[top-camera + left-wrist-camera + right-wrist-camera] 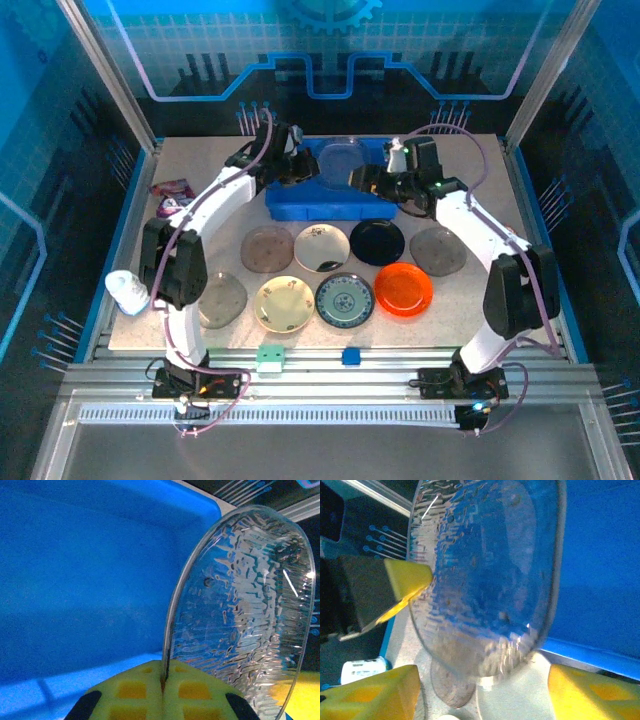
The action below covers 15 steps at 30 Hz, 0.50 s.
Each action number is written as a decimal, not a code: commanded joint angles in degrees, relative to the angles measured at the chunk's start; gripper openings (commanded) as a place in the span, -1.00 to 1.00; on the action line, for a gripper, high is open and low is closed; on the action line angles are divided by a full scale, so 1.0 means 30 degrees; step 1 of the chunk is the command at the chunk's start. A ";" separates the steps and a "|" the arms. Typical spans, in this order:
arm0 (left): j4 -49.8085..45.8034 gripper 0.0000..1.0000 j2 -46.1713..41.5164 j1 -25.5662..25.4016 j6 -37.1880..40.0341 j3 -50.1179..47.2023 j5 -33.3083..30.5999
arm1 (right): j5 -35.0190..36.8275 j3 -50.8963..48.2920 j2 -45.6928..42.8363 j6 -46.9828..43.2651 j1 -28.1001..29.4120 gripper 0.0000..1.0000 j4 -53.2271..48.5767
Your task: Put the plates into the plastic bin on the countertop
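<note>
while the left gripper (162, 680) is clenched on the rim of the clear textured plate (240, 620), holding it on edge over the plastic bin (310, 210), the right gripper (375, 180) stands released just beside that plate at the bin's right end. no plate seems to lie flat in the bin yet, so the task looks barely begun. eight other plates, from the brown one (267, 248) to the orange-red one (403, 290), wait on the countertop (450, 310) just in front of the bin.

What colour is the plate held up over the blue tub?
The plate is clear with a rippled pattern; the left wrist view shows it best.
</note>
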 commanded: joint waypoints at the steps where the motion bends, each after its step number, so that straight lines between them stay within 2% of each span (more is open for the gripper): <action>1: -0.0564 -1.00 0.1663 0.0006 0.0037 0.1979 -0.0868 | 0.1461 -0.0338 -0.1888 -0.0607 -0.1245 0.40 -0.1488; 8: -0.2716 -1.00 0.5392 -0.0301 0.0061 0.6773 -0.1866 | 0.2185 -0.2069 -0.4262 -0.0299 -0.3497 0.39 -0.1683; 15: -0.5040 -1.00 0.8971 -0.0707 -0.0463 1.1243 -0.2862 | 0.2311 -0.2736 -0.5223 -0.0417 -0.4351 0.38 -0.2397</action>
